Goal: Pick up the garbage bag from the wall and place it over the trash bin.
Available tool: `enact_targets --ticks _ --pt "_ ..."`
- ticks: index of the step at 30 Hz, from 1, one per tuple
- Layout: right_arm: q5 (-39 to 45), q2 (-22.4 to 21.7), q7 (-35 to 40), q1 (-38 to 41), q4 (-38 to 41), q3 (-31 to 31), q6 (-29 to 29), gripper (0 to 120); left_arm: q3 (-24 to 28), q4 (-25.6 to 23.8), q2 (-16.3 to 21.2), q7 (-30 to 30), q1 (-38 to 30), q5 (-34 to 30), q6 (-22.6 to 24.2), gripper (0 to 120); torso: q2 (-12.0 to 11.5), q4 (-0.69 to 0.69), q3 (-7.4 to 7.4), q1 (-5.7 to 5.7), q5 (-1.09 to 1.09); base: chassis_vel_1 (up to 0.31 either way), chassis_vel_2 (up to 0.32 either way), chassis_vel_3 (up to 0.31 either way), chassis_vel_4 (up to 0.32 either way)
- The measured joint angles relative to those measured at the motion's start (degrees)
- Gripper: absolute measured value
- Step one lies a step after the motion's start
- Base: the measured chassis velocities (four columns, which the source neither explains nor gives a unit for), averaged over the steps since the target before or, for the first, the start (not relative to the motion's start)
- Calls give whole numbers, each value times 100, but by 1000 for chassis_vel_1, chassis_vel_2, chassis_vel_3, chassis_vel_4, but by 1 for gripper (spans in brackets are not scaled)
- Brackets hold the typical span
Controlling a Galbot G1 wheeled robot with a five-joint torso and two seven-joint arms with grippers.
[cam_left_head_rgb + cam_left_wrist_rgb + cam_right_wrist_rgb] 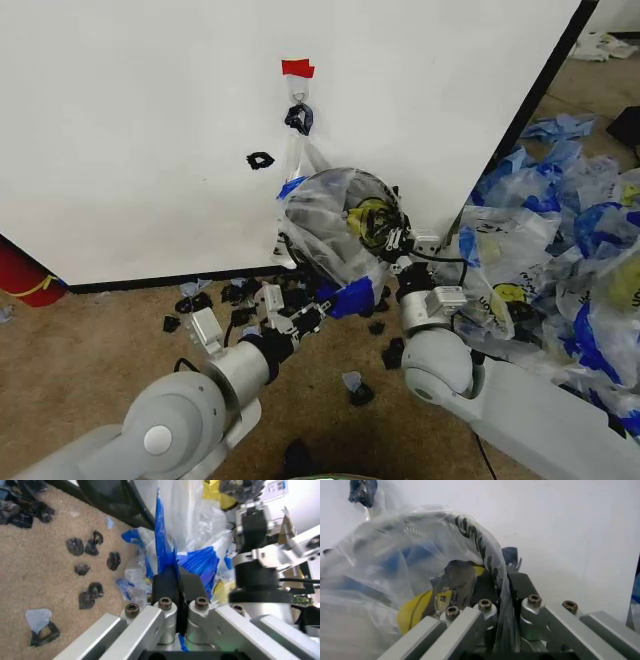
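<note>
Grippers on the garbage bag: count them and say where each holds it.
2. The left gripper is shut on the garbage bag's blue handle, at about the height of the bin's rim. The right gripper is shut on the bag's film at its right side, beside the wall.

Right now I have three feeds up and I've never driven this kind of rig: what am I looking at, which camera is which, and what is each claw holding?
It is a wheeled robot with two arms. The head camera looks down at both; the other two feeds sit on the wrists.

The thin translucent white plastic bag with a yellow smiley and blue handles is stretched over the small round black bin, which stands against the large white wall panel.

The left gripper is shut on a blue handle at the bag's lower edge; its wrist feed shows the pads pinching blue plastic. The right gripper is shut on the bag's film at the bin's rim.

Black scraps dot the brown carpet, and a heap of similar blue-and-white bags lies to the right.
</note>
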Motion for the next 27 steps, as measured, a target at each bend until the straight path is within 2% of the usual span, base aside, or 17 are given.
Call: enact_targets --ticks 13,27 --pt "250 69 78 27 113 7 -48 0 342 360 -249 50 154 443 -20 0 0 1 0 0 -1 0 0 0 0" --pt "421 157 114 -157 311 19 -48 0 528 783 -436 58 58 570 -35 0 0 0 0 0 0 0 0 0 0"
